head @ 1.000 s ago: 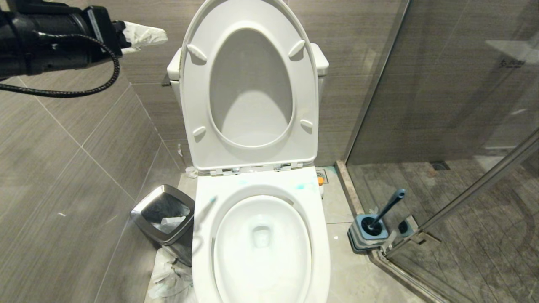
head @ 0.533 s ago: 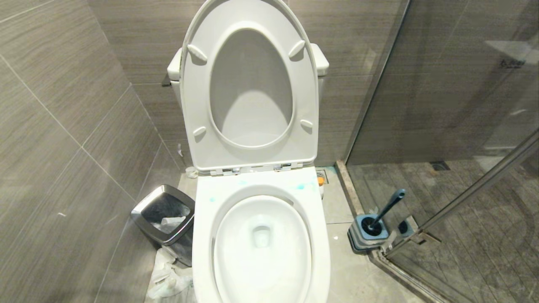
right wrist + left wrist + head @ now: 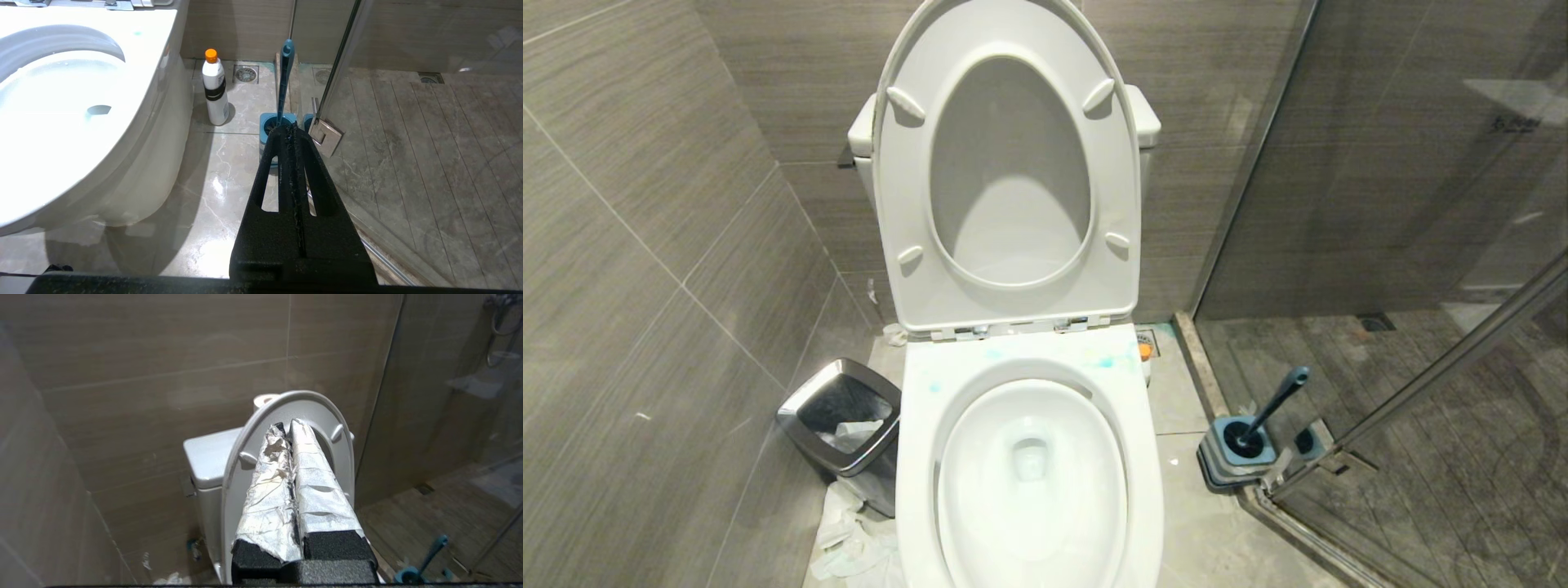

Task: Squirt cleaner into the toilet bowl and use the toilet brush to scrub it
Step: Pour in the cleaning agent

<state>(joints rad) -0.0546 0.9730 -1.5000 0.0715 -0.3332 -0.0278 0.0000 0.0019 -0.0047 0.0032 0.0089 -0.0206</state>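
One toilet bowl point(image 3: 1029, 482) stands open. One cleaner bottle point(image 3: 215, 87) and one toilet brush point(image 3: 283, 81) stand on the floor beside it. Left gripper point(image 3: 286, 426) and right gripper point(image 3: 291, 128) each have fingers pressed together, empty.

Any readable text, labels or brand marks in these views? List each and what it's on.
No text can be read in any view.
Cleaner: the dark label band shows no legible print.
Shower glass: a small dark mark at the upper right, too blurred to read.
Toilet bowl, toilet brush and bin: no markings visible.
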